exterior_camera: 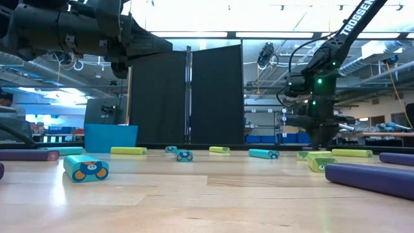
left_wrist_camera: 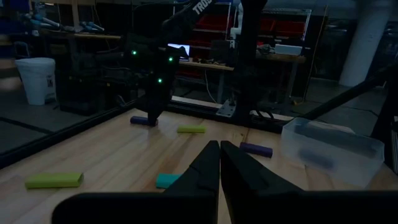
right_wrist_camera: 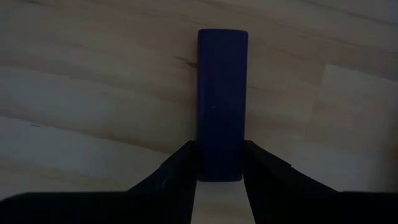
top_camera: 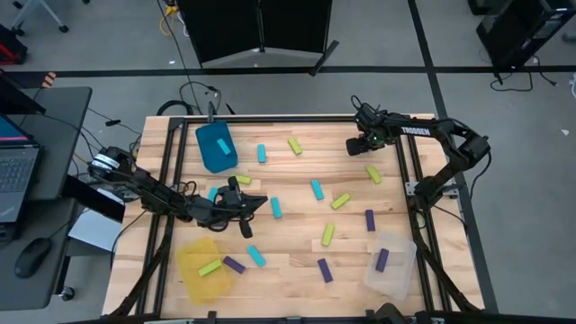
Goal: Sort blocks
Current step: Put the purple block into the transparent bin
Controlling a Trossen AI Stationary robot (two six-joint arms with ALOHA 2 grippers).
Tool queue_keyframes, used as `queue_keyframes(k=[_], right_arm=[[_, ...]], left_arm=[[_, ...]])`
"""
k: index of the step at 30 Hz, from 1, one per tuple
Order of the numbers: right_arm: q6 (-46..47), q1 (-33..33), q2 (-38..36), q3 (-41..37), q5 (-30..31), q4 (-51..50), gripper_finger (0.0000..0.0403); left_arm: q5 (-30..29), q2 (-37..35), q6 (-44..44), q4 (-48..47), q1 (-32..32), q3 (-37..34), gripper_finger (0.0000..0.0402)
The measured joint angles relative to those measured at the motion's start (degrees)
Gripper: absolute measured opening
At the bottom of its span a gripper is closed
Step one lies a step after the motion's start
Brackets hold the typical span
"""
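**Sorting barely begun; most blocks loose on the table**

In the overhead view only three blocks look binned: a green one [top_camera: 210, 267] in the yellow bin [top_camera: 191, 281] at lower left, and a purple one [top_camera: 382, 260] in the clear bin [top_camera: 396, 274] at lower right; the teal bin [top_camera: 216, 147] at upper left holds a blue one; blue, green and purple bars lie scattered mid-frame. The right gripper [right_wrist_camera: 219, 163], at upper right, has its fingers around a purple block [right_wrist_camera: 222, 99] lying on the wood, apparently touching its sides. The left gripper [left_wrist_camera: 219, 163], left of centre, has its fingers pressed together, holding nothing.
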Motion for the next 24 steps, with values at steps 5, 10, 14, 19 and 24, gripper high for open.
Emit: queue_keyframes(k=[5,10,14,19,24], right_arm=[[-0.40,0.00,-0.02,0.00,0.00,0.00,0.0124],[-0.85,0.02,-0.02,0.00,0.00,0.00,0.0123],[-1.09,0.02,-0.09,0.00,0.00,-0.02,0.0123],[-1.29,0.38,-0.09,0.00,0.06,-0.06,0.0122],[-1.29,1.30,-0.09,0.00,0.07,-0.11,0.0122]], left_arm=[[0.00,0.00,0.02,0.00,0.02,0.00,0.0023],[0.00,0.00,0.00,0.00,0.02,0.00,0.0023],[0.00,0.00,0.01,0.00,0.02,0.00,0.0023],[0.00,0.00,0.01,0.00,0.02,0.00,0.0023],[0.00,0.00,0.00,0.00,0.02,0.00,0.0023]])
